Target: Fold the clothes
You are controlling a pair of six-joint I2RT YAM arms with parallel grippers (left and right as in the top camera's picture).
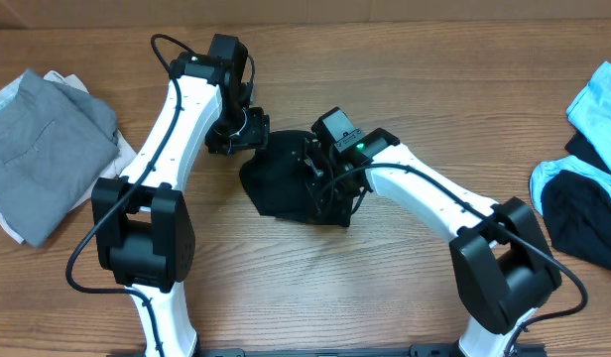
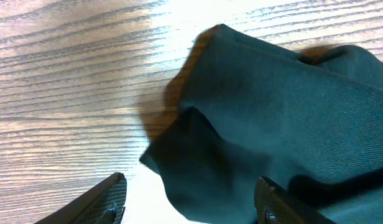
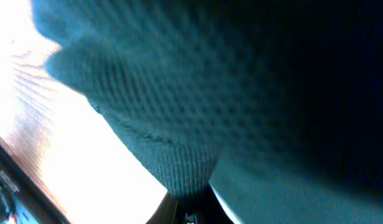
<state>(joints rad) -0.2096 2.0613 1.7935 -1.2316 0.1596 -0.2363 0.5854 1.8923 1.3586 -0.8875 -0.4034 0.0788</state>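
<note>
The black garment (image 1: 279, 178) lies bunched in the table's middle. It fills the right wrist view (image 3: 241, 93) and shows as a dark folded heap in the left wrist view (image 2: 278, 112). My right gripper (image 1: 325, 193) sits on the garment's right part and is shut on a fold of it (image 3: 191, 208). My left gripper (image 1: 236, 132) is at the garment's upper left edge. Its fingers (image 2: 191, 202) are open, with a corner of the fabric lying between them.
A grey garment (image 1: 43, 139) lies on white cloth at the left edge. Light blue (image 1: 598, 99) and black (image 1: 583, 213) garments lie at the right edge. Bare wooden table (image 1: 385, 268) lies in front of the garment.
</note>
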